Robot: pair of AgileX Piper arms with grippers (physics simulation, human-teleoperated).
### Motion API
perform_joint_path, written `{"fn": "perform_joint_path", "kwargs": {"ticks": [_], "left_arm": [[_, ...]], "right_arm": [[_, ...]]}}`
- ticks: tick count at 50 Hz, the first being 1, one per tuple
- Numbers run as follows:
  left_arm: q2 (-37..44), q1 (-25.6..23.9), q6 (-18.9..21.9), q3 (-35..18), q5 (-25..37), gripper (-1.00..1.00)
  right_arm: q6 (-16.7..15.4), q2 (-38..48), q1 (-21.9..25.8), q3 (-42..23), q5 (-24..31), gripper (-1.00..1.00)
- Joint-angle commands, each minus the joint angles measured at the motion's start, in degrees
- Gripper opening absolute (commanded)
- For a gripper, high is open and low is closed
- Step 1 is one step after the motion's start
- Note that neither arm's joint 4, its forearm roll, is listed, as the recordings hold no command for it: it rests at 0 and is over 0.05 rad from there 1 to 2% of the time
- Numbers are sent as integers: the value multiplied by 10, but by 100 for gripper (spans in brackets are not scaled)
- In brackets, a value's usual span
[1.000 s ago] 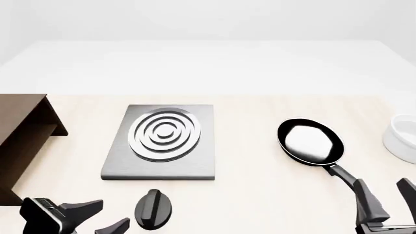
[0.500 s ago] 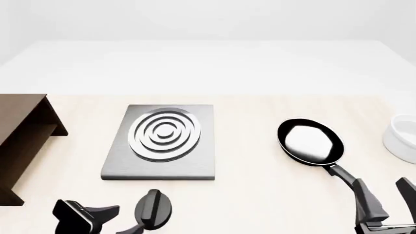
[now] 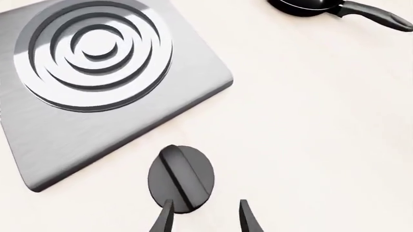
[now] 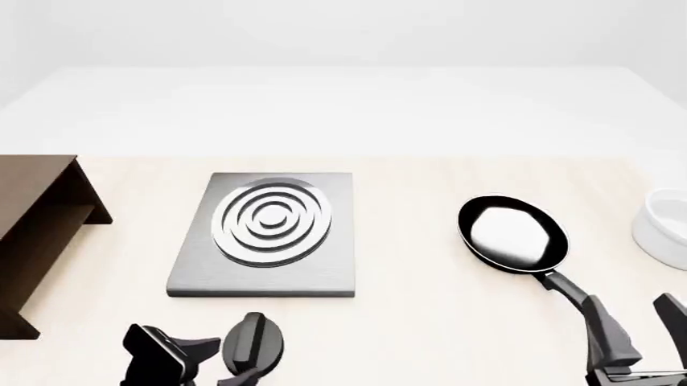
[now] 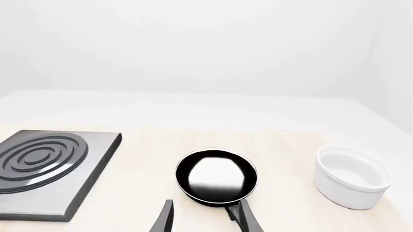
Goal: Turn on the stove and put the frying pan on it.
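Observation:
The stove, a grey plate (image 4: 204,277) with a ringed burner (image 4: 272,219), lies left of centre. Its black teardrop knob (image 4: 254,344) sits apart in front of it. My left gripper (image 4: 224,362) is open just left of the knob. In the left wrist view the knob (image 3: 181,178) lies just ahead of the open fingers (image 3: 164,217). The frying pan (image 4: 513,233) rests on the table to the right, handle (image 4: 580,299) pointing toward my right gripper (image 4: 642,334), which is open and empty. In the right wrist view the pan (image 5: 216,176) lies ahead, its handle beside one finger (image 5: 250,220).
A brown wooden cabinet (image 4: 38,233) stands at the left edge. A white bowl (image 4: 660,225) sits at the right edge, beyond the pan; it also shows in the right wrist view (image 5: 351,176). The stove plate (image 5: 77,188) is left of the pan.
My left gripper has moved right along the front edge, up close to the knob. The right arm, pan and stove have not moved.

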Motion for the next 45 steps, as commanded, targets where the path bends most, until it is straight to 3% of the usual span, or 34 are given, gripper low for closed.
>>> {"fn": "perform_joint_path", "kwargs": {"ticks": [1, 19, 32, 41, 45], "left_arm": [[71, -15, -4, -5, -63, 100], [212, -40, -22, -10, -188, 100], [270, -50, -27, -24, -228, 100], [214, -56, -15, -46, -165, 100], [109, -60, -5, -50, -83, 100]], "right_arm": [[-1, -2, 0, 0, 3, 100], [-4, -9, 2, 0, 9, 100], [-8, -9, 3, -1, 9, 100], [-9, -3, 3, -1, 2, 100], [-10, 5, 3, 0, -5, 100]]}}
